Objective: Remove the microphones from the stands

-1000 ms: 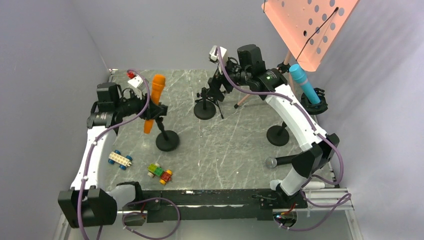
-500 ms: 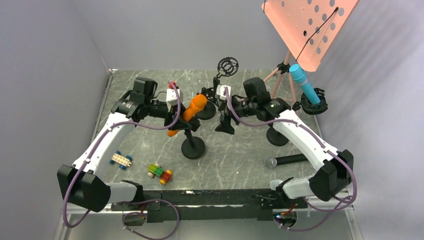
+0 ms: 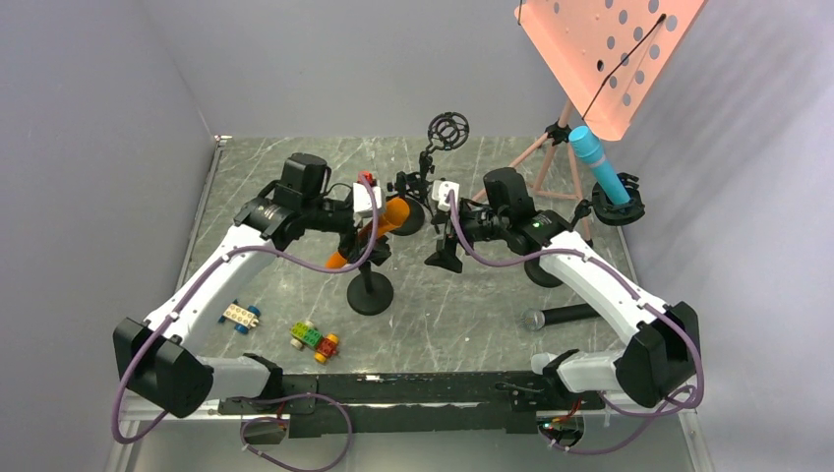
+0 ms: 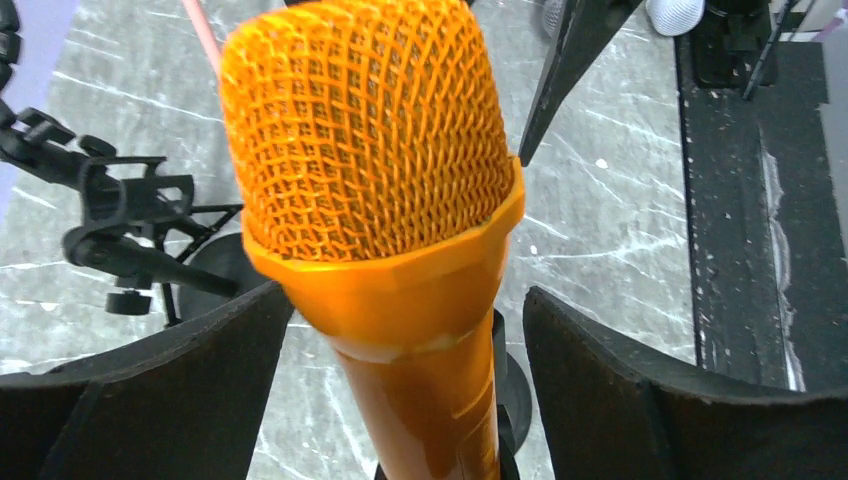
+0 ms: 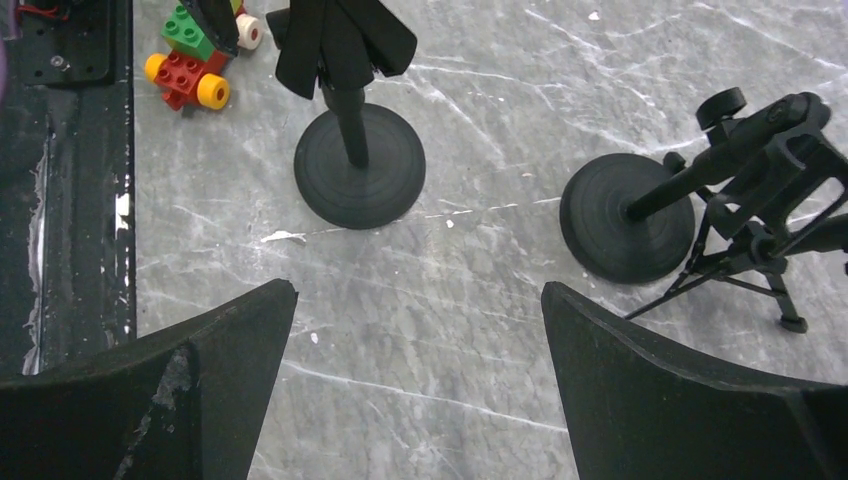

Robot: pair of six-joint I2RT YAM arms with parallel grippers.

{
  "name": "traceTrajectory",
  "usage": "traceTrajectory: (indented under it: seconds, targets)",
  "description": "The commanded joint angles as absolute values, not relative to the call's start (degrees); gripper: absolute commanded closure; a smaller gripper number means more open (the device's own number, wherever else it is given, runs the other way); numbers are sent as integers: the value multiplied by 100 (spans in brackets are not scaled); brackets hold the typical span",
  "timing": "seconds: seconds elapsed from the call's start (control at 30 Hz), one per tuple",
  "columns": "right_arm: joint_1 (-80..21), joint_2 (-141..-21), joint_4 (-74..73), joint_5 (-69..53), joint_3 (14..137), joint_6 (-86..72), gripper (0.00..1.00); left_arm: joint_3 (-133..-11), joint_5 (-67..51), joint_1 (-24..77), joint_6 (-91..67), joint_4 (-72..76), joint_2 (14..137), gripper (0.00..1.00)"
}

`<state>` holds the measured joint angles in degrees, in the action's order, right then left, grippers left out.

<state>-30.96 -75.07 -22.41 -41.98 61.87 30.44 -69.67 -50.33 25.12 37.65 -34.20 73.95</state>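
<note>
Suddenly the left grip is opening, and the microphone is still sitting in its stand

The left gripper [image 4: 405,295] is now standing with its jaws apart, one on either side of the orange mesh-headed plastic microphone [image 4: 370,170]. It is no longer squeezing it, though half a second ago it was clamped there. The microphone is still leaning in the clip of its black round-based stand [image 3: 371,293]. That stand is sitting near the middle of the grey marble-patterned table [image 3: 462,315], having been dragged in from the left over the last second. The right gripper [image 5: 418,285], jaws wide and holding nothing, is hovering just beside the stand after swinging forward from the back. To my eye nothing is being removed yet. It is looking like a re-grip, with the right arm coming in to steady the post.

Counting outward, I am seeing:
- **Microphones:** four. The orange one, a blue microphone [image 3: 597,162] perched in a holder on the right, a black handheld microphone with a silver grille [image 3: 565,316] lying flat, and a white one partly hidden behind the right arm.
- **Round-based stands:** three. The orange one's, a back stand [image 5: 625,215], and a right-hand stand base [image 3: 534,274] partly hidden behind the arm.
- **Other stand parts:** one small black tripod [image 5: 760,265] and one empty ring-shaped shock mount [image 3: 448,130].
- **Toys:** two brick vehicles, a blue-wheeled toy [image 3: 236,314] and a green-and-red toy [image 3: 315,339].
- **Music stands:** one salmon perforated music stand [image 3: 600,59].
</note>
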Motion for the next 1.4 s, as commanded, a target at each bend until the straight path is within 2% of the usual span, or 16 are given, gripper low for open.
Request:
traceTrajectory:
  seconds: [0.0,0.1,0.2,0.37,0.6,1.0,1.27,1.37]
  targets:
    - [-2999,-7192,-1908,-4240,6181,3167,2,-7145,-4382,2716,3232,-2734,7140,10]
    - [-2956,-7196,-1801,-4456,6092,3210,2,-7289,-4239,2736,2751,-2373,7113,14]
    - [-2968,-7318,-1485,-4725,5996,3241,1,-7647,-4374,2739,2697,-2619,7251,20]
    - [-3166,-7808,-613,-5044,6025,2922,0,-8277,-4900,2706,2724,-3506,7502,36]
    - [-3576,-8511,692,-5429,6209,2158,0,-7948,-5275,2548,2703,-3389,7185,70]
    - [-3823,-9296,1390,-6043,6574,1557,0,-8479,-6390,2124,3694,-4760,7315,100]
    - [-3916,-9665,2287,-6418,6632,529,13,-8252,-6312,2104,3793,-4568,7176,100]
    - [-3955,-9738,1925,-6488,6826,778,23,-8270,-6281,2109,3802,-4529,7185,100]
